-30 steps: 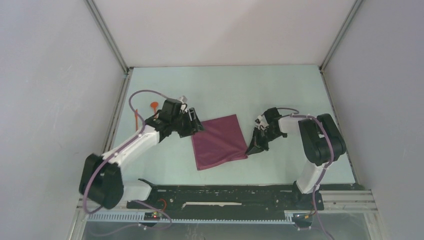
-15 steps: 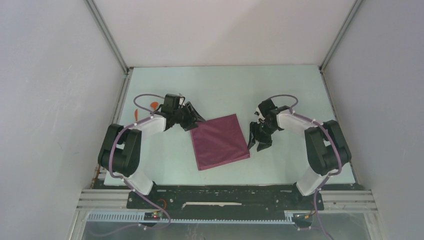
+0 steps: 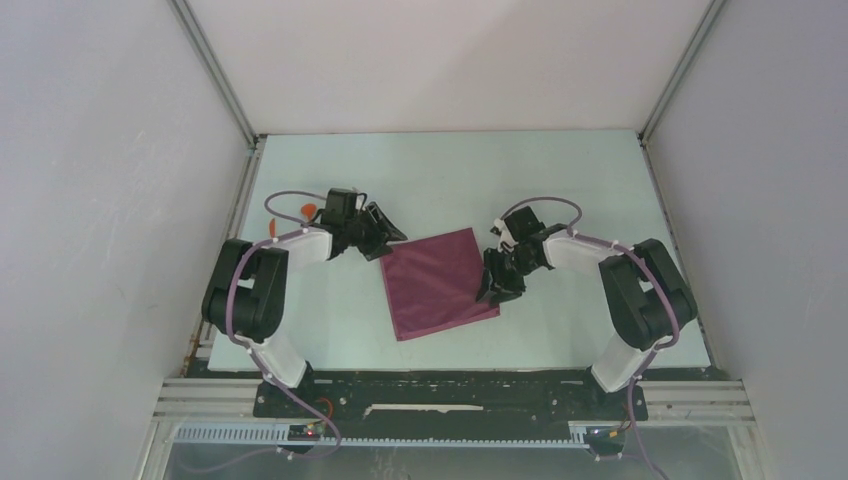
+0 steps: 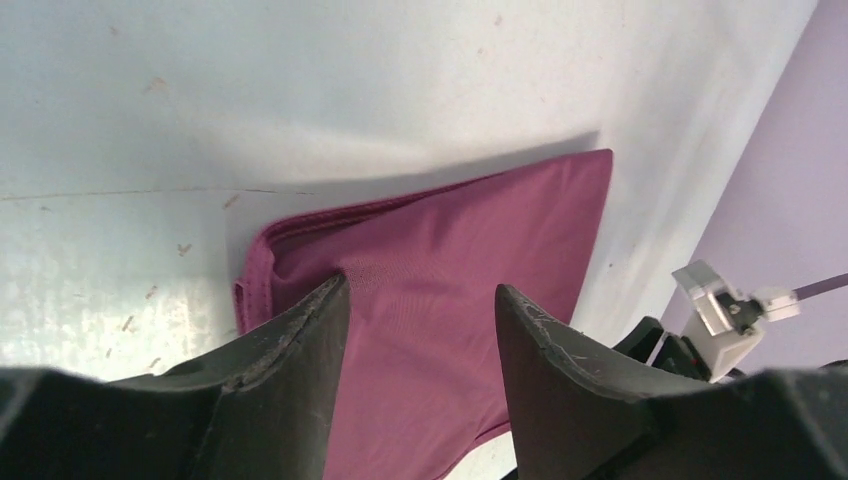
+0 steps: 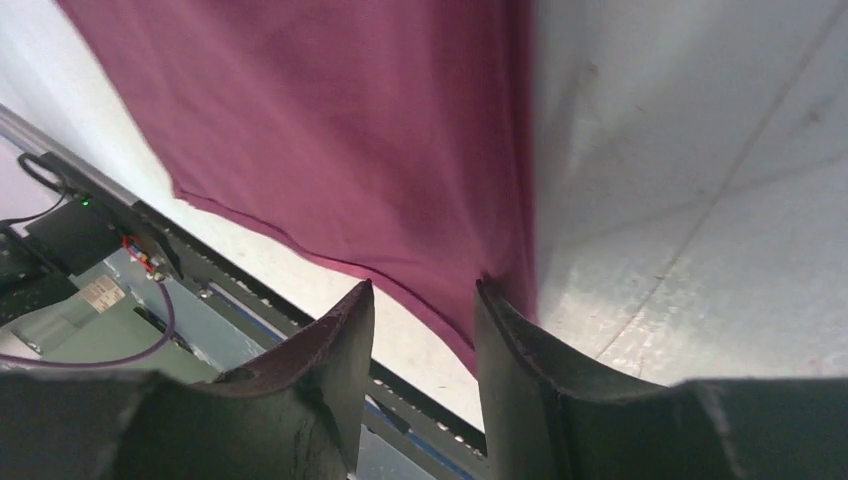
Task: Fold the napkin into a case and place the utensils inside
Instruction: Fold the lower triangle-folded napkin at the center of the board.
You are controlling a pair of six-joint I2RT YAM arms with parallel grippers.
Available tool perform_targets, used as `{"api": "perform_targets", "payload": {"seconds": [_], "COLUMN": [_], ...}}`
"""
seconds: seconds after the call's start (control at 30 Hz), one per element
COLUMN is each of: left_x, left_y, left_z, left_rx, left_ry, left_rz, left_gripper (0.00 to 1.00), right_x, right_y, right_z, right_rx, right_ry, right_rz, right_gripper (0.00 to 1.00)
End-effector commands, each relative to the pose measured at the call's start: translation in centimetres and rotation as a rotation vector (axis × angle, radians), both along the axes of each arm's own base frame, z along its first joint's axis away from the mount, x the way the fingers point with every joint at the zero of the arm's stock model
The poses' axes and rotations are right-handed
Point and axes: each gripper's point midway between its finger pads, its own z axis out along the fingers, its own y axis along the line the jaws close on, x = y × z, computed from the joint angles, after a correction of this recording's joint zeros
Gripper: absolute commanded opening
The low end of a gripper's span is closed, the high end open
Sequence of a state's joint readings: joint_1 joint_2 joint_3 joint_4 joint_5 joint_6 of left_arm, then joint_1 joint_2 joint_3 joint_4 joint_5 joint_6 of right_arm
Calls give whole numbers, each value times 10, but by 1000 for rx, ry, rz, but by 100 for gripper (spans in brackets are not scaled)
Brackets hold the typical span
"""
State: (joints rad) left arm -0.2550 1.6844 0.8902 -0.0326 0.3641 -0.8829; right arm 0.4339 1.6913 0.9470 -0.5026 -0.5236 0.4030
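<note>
Two claws, two opposite corners. The napkin lies flat mid-table, roughly square and a bit skewed, so it has no real long axis to line up on. My left claw sits over the far-left corner, fingers apart, nothing pinched; the hem there looks doubled. My right claw is at the near-right corner, fingers also apart, the cloth tip poking into the gap beside one finger. Each arm has its own corner closest, cloth lying inward from both. It's not folded into a holder, so nothing's inside anything. The orange utensils sit far left, behind the left arm, mostly hidden. Pinching the near-right corner looks next.
</note>
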Motion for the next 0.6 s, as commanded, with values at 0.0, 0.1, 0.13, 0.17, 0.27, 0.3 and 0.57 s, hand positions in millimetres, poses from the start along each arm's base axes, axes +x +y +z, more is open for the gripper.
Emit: {"api": "perform_targets", "payload": {"seconds": [0.0, 0.1, 0.13, 0.17, 0.27, 0.3, 0.57], "left_x": [8, 10, 10, 10, 1, -3, -60], "left_y": [5, 8, 10, 11, 28, 43, 175], "left_z": [-14, 5, 18, 35, 91, 108, 176], "left_rx": [30, 46, 51, 58, 127, 169, 411], "left_ry": [2, -36, -62, -94, -191, -229, -190], "left_rz": [18, 15, 15, 12, 15, 30, 326], "left_gripper": [61, 64, 65, 65, 71, 76, 83], "right_x": [-4, 3, 9, 16, 10, 5, -57], "right_y": [-11, -14, -16, -14, 1, 7, 128], "right_z": [-19, -5, 4, 21, 63, 73, 71], "right_rx": [-21, -92, -143, -182, -315, -358, -488], "right_ry": [8, -102, -166, -231, -388, -420, -283], "right_rz": [-44, -25, -28, -28, -7, -18, 113], "right_gripper": [49, 55, 58, 63, 73, 79, 100]}}
